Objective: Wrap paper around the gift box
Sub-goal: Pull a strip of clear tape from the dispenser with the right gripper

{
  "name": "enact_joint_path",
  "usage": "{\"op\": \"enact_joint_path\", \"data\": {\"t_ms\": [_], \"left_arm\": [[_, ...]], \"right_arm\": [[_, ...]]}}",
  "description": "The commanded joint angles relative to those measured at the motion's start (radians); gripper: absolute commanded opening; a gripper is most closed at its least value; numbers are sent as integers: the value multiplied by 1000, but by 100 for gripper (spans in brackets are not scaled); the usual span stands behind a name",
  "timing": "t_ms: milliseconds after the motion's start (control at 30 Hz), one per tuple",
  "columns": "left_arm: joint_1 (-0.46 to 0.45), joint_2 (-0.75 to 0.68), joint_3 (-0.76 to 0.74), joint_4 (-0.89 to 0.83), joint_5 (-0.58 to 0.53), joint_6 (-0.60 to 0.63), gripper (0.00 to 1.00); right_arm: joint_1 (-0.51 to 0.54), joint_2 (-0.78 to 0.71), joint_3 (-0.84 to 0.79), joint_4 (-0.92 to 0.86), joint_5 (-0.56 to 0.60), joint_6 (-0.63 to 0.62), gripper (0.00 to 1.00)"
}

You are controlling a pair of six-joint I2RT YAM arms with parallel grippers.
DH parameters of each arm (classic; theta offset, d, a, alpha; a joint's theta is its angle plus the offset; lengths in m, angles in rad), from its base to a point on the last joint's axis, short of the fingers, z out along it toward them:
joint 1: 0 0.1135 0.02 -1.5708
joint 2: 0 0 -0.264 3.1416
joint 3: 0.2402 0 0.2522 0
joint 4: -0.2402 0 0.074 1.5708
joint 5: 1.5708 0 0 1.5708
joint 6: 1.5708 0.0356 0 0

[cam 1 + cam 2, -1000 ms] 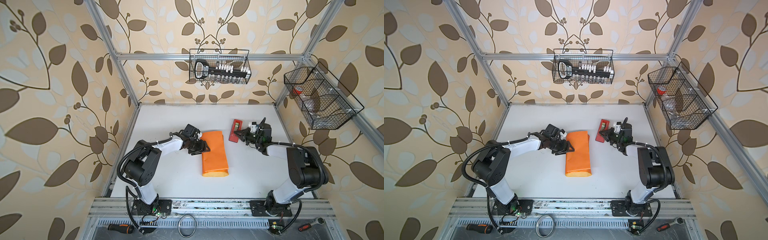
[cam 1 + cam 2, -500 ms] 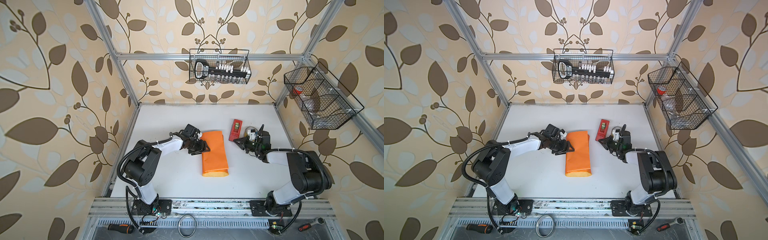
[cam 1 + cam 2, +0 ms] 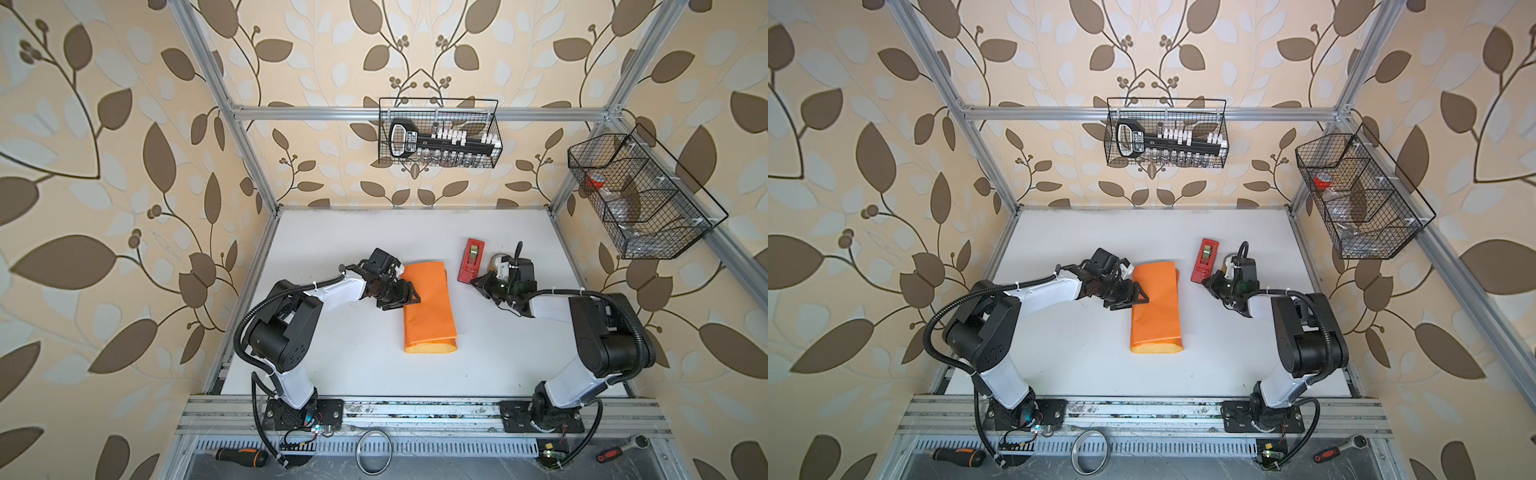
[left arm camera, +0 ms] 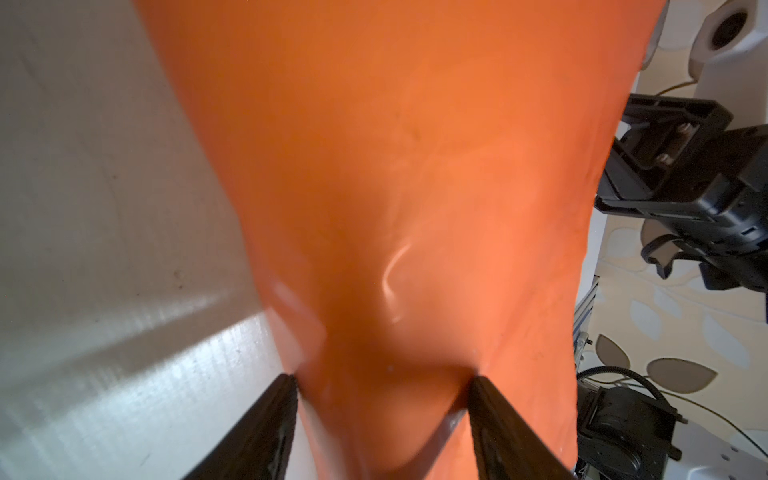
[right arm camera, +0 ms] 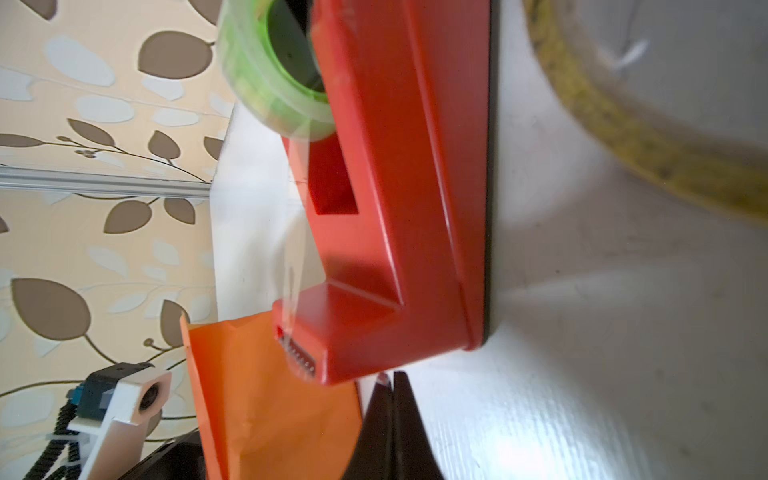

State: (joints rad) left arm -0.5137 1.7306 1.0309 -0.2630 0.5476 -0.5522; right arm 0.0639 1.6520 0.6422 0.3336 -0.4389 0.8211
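The paper [image 3: 428, 305] lies folded into a long orange bundle in the middle of the table [image 3: 353, 249]. The gift box is presumably inside, but I can't see it. My left gripper [image 3: 406, 297] has its jaws on the bundle's left edge, pinching the orange paper between them. My right gripper [image 5: 392, 380] is clenched, apparently empty, just beside the red tape dispenser [image 3: 471, 261]. I judge the sheet light, glossy, slippery and springy. I'd pin it where the box backs it, not at the hollow near end.
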Motion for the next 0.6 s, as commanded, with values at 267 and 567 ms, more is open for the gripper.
{"op": "enact_joint_path", "data": {"t_ms": [267, 567], "left_arm": [[-3, 29, -22, -117, -125, 22, 66], [-2, 26, -26, -115, -123, 21, 66]], "right_arm": [[-6, 17, 34, -220, 130, -86, 0], [-4, 26, 82, -295, 154, -105, 0]]}}
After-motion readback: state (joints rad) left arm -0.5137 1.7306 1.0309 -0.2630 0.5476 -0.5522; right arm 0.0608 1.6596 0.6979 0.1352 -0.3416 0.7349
